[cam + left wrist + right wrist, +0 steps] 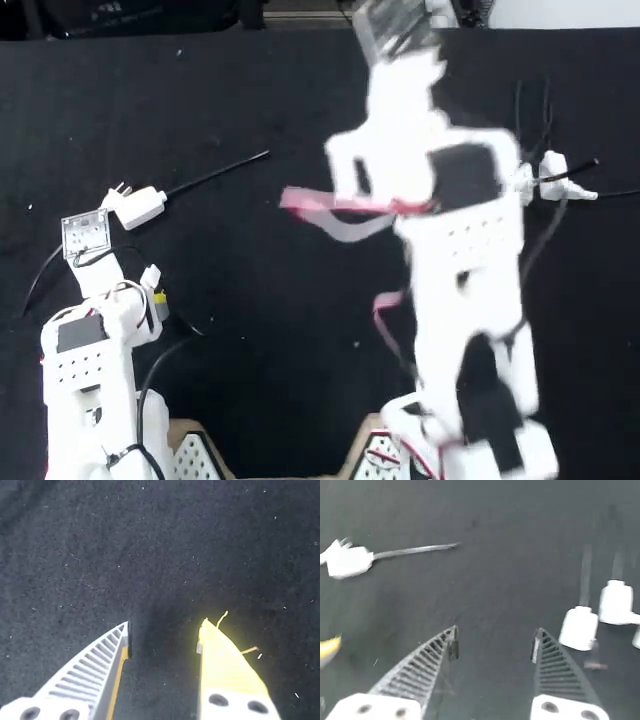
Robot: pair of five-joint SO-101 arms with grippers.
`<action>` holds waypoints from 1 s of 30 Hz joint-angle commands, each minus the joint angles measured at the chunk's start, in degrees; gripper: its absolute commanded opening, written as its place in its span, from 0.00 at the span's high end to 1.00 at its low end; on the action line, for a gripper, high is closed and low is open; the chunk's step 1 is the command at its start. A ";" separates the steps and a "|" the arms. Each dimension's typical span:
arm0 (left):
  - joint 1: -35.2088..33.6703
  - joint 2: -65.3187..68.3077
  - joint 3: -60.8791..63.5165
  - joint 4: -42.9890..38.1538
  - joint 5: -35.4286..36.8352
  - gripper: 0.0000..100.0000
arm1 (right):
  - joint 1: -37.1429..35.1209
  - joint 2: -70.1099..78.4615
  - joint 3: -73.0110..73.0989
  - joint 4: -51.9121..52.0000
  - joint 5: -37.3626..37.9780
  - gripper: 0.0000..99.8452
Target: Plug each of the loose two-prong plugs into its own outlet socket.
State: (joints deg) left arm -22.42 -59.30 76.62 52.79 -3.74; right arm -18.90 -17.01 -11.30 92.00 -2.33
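A white two-prong plug (135, 207) lies on the black cloth at the left, its thin black cord (220, 172) trailing to the right. It appears again as the plug (345, 561) in the right wrist view. At the far right lie two more white plug bodies (555, 175) with cords, also seen as white plug bodies (578, 627) from the right wrist. My left gripper (166, 625) is open over bare cloth, one finger white, one yellow; from above the left gripper (157, 288) sits just below the left plug. My right gripper (496, 630) is open and holds nothing, high above the cloth.
The right arm (460, 230) stands tall and blurred in the middle right, with a pink ribbon cable (340, 215) hanging from it. Both arm bases stand at the front edge. The black cloth (270, 300) covers the whole table.
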 commanded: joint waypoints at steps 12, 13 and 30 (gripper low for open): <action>0.31 -0.53 -1.71 -0.09 -0.18 0.78 | -15.47 -17.27 73.98 -62.68 4.48 0.94; 0.04 -0.53 -2.86 0.35 -0.35 0.77 | -16.35 -17.27 75.30 -64.79 2.29 0.92; -6.90 29.98 -46.90 13.19 -15.30 0.78 | -17.23 -17.19 84.44 -74.73 -2.29 0.88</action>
State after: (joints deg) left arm -30.07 -41.71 46.81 62.46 -16.57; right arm -35.34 -31.78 73.01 18.77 -4.18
